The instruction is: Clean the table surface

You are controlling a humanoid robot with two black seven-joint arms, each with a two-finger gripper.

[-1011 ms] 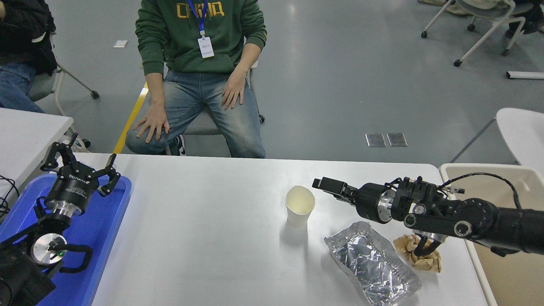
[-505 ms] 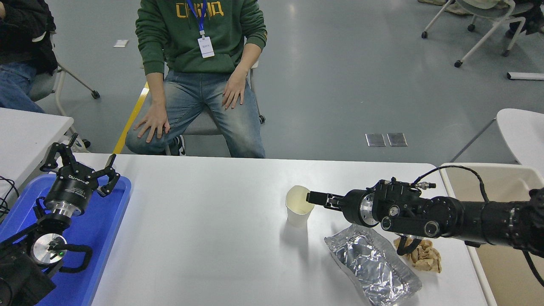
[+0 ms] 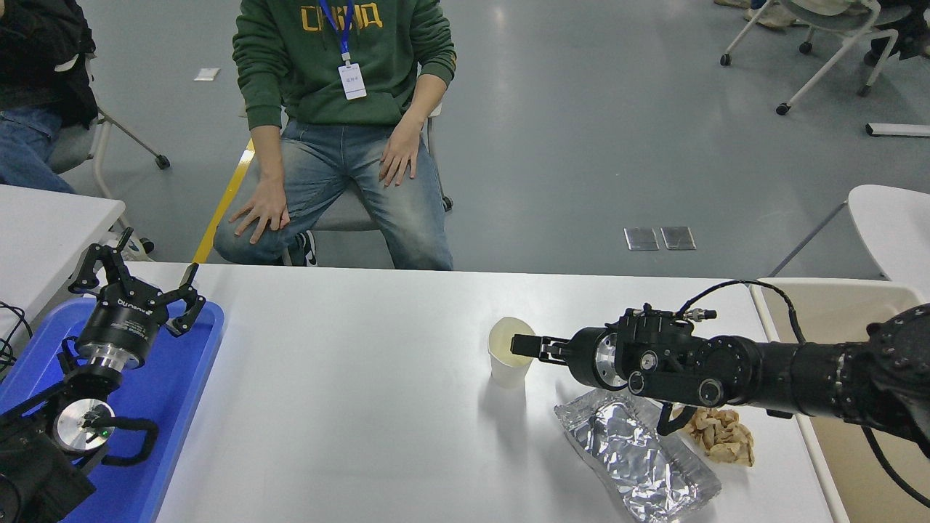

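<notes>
Reaching my right end effector (image 3: 524, 346) to the white paper cup (image 3: 511, 352) right of centre on the white desk (image 3: 349, 407); finger spread indiscernible. Off-centre contact could topple it.

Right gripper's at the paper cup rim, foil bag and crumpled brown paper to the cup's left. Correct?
Not quite. The head view shows the foil bag and crumpled brown paper to the right of the paper cup, nearer the camera. The right gripper is at the cup's rim.

Right arm reaches in level from right edge; right gripper (image 3: 524, 346) at the paper cup (image 3: 508, 354) rim, finger state unclear. Left gripper (image 3: 138, 287) parked lower left, fingers spread.
</notes>
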